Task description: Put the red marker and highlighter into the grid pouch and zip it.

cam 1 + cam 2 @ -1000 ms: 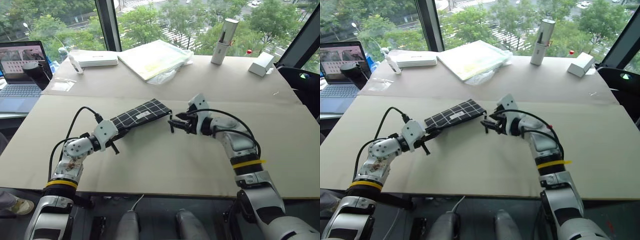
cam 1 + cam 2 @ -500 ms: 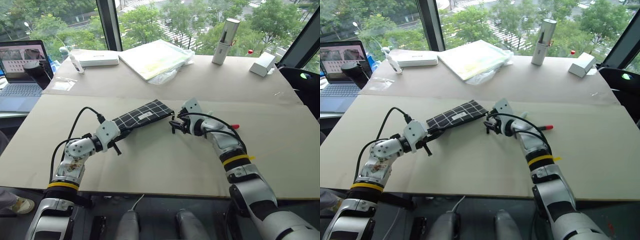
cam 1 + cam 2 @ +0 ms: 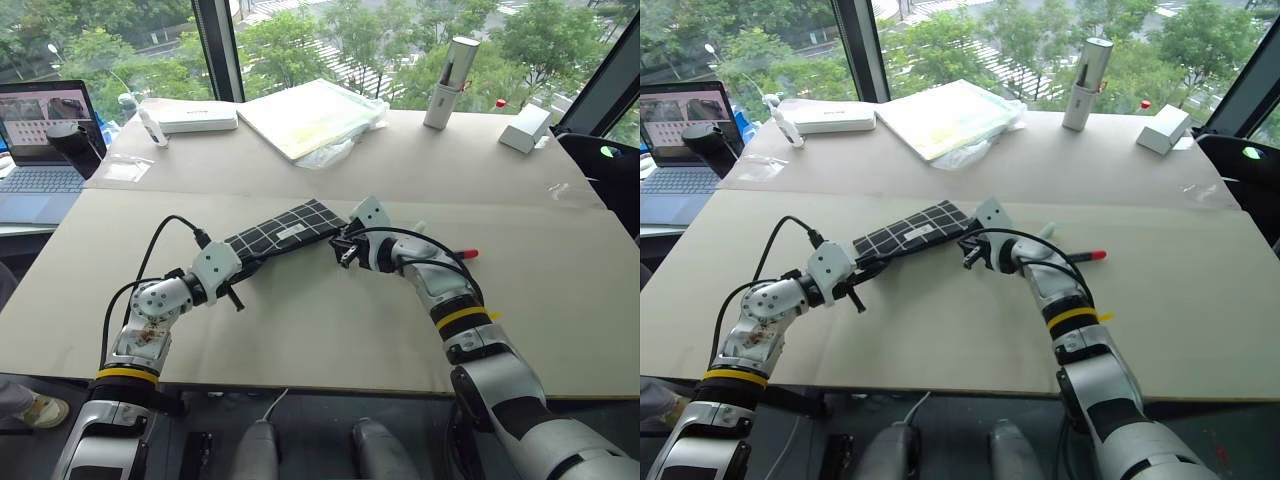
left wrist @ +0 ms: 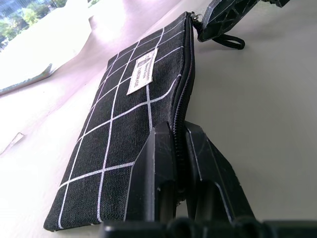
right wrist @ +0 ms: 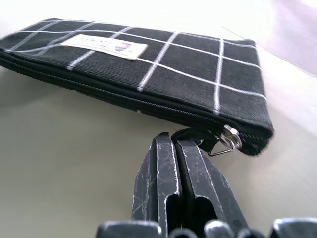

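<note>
**Both grippers pinched on the closed pouch, pens outside**

I had the flat black fabric pouch with the thin white grid (image 3: pixel 285 231) lying on the tan cardboard-covered table (image 3: pixel 330 330), its zip shut along its whole length. My left gripper (image 4: pixel 179 148) was clamped on the zipper edge at the pouch's near-left end. My right gripper (image 5: pixel 174 166) had its fingers pressed together at the black pull cord (image 5: pixel 198 135) beside the metal ring at the far-right corner; I judged it was gripping the cord.

The slim red marker with the black barrel and red cap end (image 3: pixel 458 254) lay on the table behind my right forearm, well apart from the pouch.

The risk I saw: the cord could slip from so narrow a pinch, or the pull could drag the whole pouch if the left hold gave.

The pouch's long axis ran diagonally, from near-left to far-right, zipper edge facing me
</note>
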`<action>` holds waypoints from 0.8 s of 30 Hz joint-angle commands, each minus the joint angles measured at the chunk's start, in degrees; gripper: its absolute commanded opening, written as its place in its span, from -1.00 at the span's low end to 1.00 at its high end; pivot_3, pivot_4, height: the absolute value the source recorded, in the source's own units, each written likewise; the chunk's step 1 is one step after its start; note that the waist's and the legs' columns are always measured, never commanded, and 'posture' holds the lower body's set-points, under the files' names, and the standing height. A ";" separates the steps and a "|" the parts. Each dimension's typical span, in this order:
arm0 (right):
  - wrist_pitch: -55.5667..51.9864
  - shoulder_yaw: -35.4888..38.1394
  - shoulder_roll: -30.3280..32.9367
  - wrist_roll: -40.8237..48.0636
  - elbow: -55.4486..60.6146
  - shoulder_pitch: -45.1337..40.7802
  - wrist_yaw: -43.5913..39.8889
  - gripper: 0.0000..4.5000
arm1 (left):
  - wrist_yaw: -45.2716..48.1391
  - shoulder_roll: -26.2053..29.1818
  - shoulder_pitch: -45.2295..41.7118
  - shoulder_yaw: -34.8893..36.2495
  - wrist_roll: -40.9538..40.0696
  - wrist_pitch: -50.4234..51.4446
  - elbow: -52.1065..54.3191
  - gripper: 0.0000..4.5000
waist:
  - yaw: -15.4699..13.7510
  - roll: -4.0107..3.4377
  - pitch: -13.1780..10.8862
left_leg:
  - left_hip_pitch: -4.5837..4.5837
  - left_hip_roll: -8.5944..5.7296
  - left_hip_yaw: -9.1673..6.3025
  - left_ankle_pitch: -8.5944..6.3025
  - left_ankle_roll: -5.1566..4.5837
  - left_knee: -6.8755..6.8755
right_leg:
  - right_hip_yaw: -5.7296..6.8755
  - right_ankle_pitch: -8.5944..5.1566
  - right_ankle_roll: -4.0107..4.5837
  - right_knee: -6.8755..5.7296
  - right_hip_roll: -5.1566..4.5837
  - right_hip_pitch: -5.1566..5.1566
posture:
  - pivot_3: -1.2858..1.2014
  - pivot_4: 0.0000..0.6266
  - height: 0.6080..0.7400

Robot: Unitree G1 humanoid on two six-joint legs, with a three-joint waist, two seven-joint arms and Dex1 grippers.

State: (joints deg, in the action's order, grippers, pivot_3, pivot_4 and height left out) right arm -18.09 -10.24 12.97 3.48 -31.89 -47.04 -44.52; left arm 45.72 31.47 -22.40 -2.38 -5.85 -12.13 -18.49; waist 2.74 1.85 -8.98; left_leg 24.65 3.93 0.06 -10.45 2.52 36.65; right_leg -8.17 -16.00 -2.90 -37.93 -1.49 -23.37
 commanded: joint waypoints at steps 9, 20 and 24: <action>-4.03 -5.54 -6.24 -0.44 8.43 0.61 -1.54 -0.99 | 0.43 -1.74 -2.45 -0.37 0.13 -0.70 -0.18 -1.00 | 0.02 0.00 0.00 | 0.00 0.00 -0.01 0.00 0.00 0.00 | 0.01 0.00 0.00 -0.03 0.01 -0.03 | 0.03 -0.52 1.00; -7.05 -5.98 -9.08 1.79 13.08 2.09 -2.09 -0.99 | 0.93 -2.07 -2.77 -0.27 0.17 -0.89 -0.64 -1.00 | -0.16 0.00 0.00 | 0.02 0.00 -0.01 0.00 0.00 0.00 | 0.02 0.00 0.00 -0.02 0.01 -0.03 | 0.03 -0.52 1.00; -8.14 -3.64 -8.47 3.19 13.86 1.93 -1.78 -0.51 | 0.99 -2.04 -2.49 -0.23 0.16 -0.78 -0.34 -1.00 | -0.13 0.00 0.00 | 0.02 0.00 -0.01 0.00 0.00 0.00 | 0.02 0.00 0.00 -0.02 0.01 -0.03 | 0.03 -0.52 1.00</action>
State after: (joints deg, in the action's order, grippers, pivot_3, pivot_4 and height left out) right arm -25.86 -15.59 4.36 4.88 -21.41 -44.43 -46.04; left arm 46.67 29.40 -24.11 -2.75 -5.69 -12.18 -20.00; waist 2.62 1.85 -8.98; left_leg 24.67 3.93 0.05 -10.45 2.52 36.65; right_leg -8.15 -16.00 -2.90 -37.94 -1.49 -23.40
